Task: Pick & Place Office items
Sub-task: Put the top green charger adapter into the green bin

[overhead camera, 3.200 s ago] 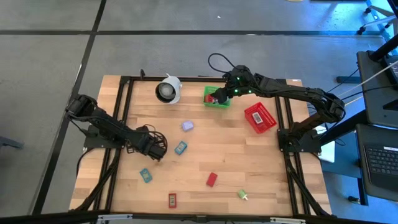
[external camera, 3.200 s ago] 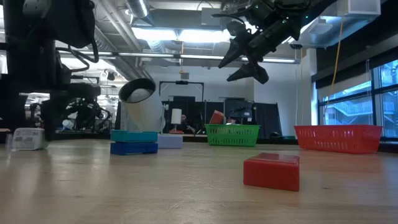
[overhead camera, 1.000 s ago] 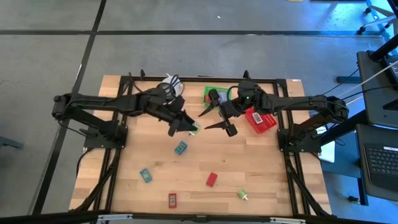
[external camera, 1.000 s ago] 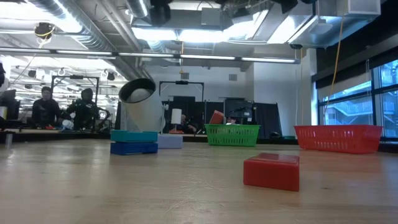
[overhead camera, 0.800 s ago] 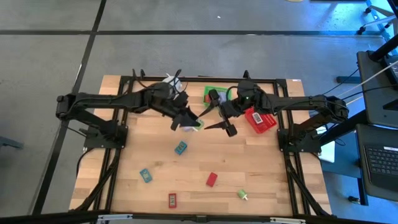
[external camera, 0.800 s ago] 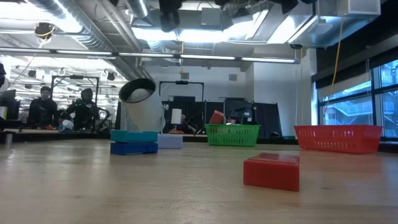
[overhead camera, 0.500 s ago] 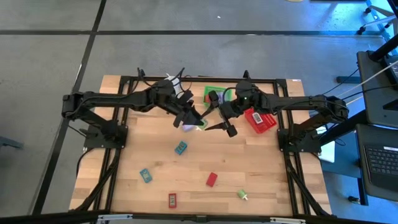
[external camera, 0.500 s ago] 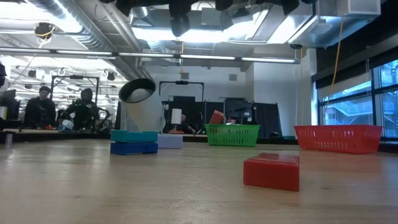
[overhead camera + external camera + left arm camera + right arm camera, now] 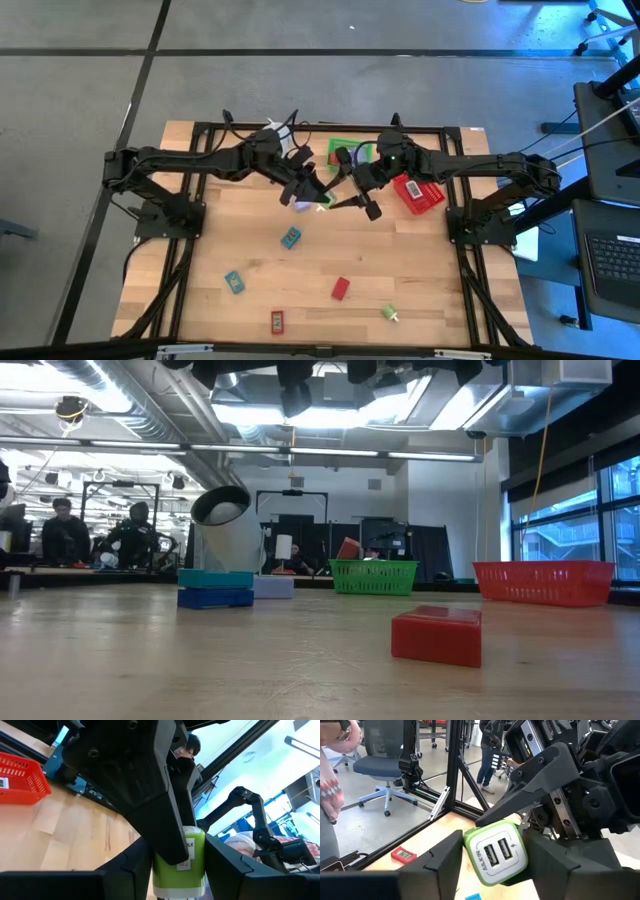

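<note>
A small green and white block with two sockets on one face [image 9: 497,852] hangs high over the middle of the table's far half, small in the high view [image 9: 321,204]. My left gripper [image 9: 311,194] comes at it from the table's left and is shut on it. My right gripper [image 9: 336,196] comes from the right, its two fingers against the block's other two sides. Other office items lie flat on the wood: a lavender piece [image 9: 299,204], two teal pieces [image 9: 290,237] [image 9: 234,282], a red block [image 9: 341,289], a red packet [image 9: 277,322] and a green piece [image 9: 389,313]. My left gripper pinches the block's green body [image 9: 192,862] between its two fingers, which reach in level from the table's left. The block is lifted clear, high above the wood. My right gripper has the block's rounded green rim [image 9: 471,851] between its two fingers, one finger on each side. They come nearly level from the table's right, crosswise to the left fingers. The socket face looks back along them.
A green mesh basket [image 9: 348,152] stands at the far edge, partly under the right arm, and a red mesh basket [image 9: 420,192] to its right. The white roll [image 9: 228,530] stands at the far left, under the left arm. The table's near half holds only scattered pieces.
My left gripper has carried the green and white block toward the table's right and slightly toward the far edge, up to my right gripper, turning a lot on the way. The block now sits between the right fingers. The right arm has moved too, rising and turning, and is now still.
</note>
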Robot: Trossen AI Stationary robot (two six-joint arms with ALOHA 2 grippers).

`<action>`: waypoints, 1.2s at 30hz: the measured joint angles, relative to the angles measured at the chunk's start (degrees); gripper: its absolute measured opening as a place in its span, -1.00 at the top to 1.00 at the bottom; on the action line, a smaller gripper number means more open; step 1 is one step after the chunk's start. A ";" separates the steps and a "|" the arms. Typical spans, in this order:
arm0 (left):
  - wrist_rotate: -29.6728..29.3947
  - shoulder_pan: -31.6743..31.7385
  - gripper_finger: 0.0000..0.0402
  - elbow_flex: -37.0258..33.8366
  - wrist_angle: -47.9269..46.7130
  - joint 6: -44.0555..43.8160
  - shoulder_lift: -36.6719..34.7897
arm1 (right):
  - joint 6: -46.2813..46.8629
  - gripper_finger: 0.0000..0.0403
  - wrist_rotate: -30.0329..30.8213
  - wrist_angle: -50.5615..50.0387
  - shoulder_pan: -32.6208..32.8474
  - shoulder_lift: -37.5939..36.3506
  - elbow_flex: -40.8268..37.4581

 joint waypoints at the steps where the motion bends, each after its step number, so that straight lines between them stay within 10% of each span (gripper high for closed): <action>1: 0.00 0.00 0.28 -0.01 0.00 -0.05 0.00 | -0.02 0.06 -0.03 0.00 0.00 0.00 0.00; 36: -4.50 10.89 -0.30 0.11 -2.36 -0.45 -0.20 | 6.05 0.18 3.72 -12.64 -3.37 0.20 -0.11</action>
